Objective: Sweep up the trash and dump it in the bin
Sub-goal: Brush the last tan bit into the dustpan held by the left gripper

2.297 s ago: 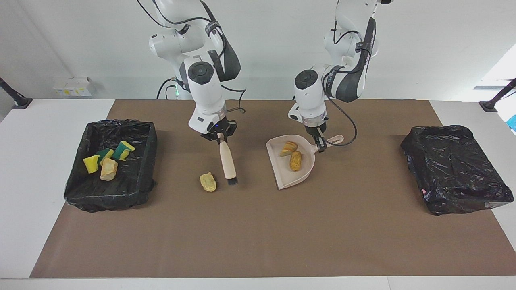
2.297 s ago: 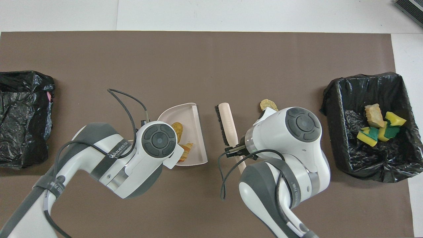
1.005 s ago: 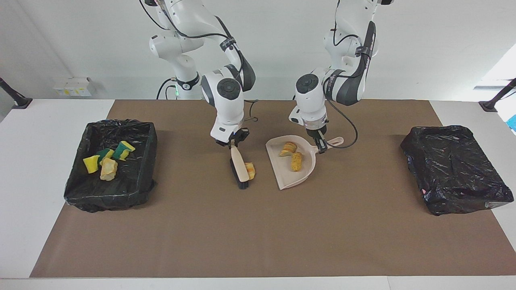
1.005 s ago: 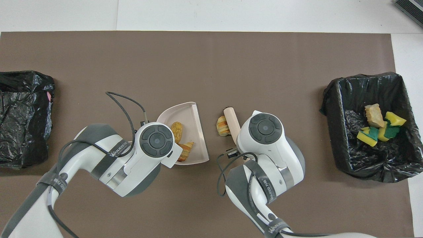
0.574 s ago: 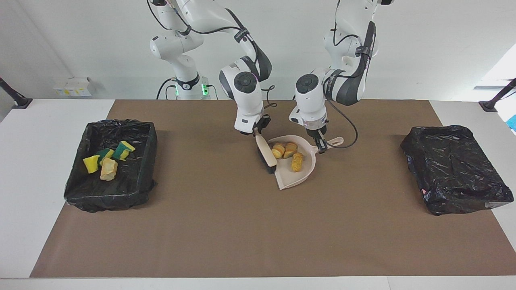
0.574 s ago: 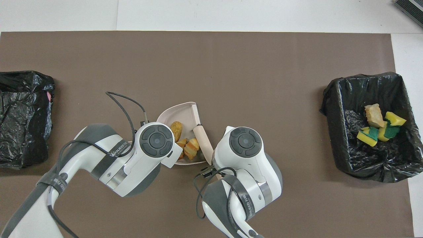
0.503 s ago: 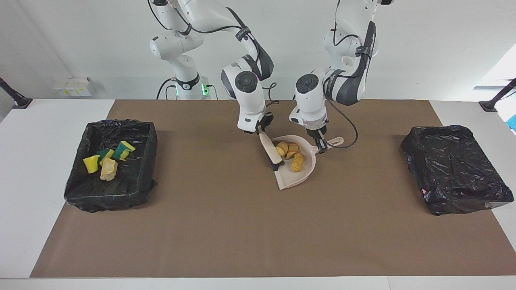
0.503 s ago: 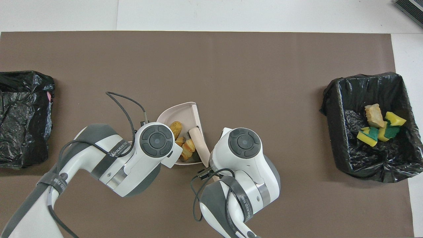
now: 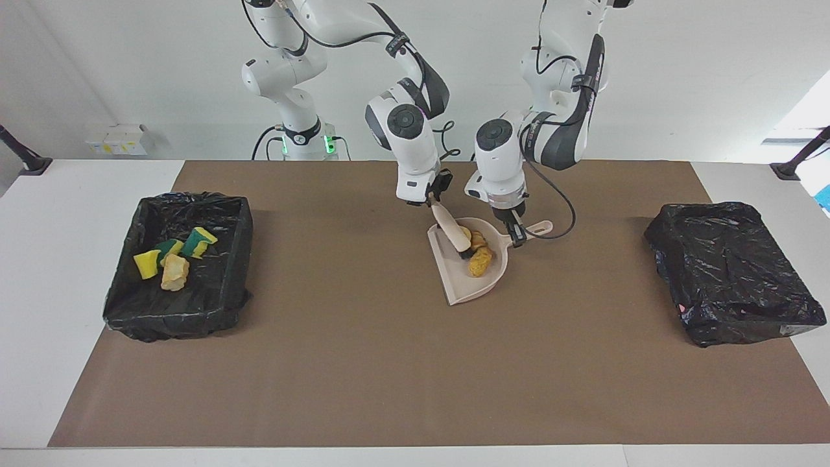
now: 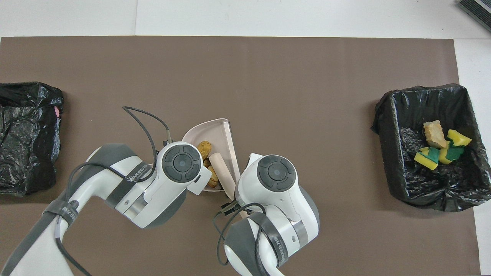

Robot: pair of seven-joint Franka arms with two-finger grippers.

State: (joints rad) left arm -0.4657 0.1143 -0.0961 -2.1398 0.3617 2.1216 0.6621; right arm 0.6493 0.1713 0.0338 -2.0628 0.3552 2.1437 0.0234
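Note:
The beige dustpan [image 9: 463,285] lies on the brown mat, with orange-brown bread-like trash lumps [image 9: 481,261] bunched inside near its handle. My left gripper [image 9: 517,239] is shut on the dustpan handle. My right gripper [image 9: 433,202] is shut on the beige brush [image 9: 454,235], which slants down into the pan with its bristles against the lumps. In the overhead view the brush [image 10: 222,172] lies across the dustpan [image 10: 211,128] beside the trash [image 10: 204,146], and both grippers are hidden under their wrists. The open black-lined bin [image 9: 194,198] at the right arm's end holds several sponge and bread scraps [image 9: 170,258].
A second bin wrapped in black plastic [image 9: 733,272] sits at the left arm's end of the table. The brown mat [image 9: 389,376] covers most of the table. The open bin [image 10: 387,126] shows its scraps [image 10: 437,145] in the overhead view.
My right arm has pushed the loose lump into the dustpan and carried the brush on over the pan, crowding the lumps toward the handle. The left gripper and dustpan stayed put.

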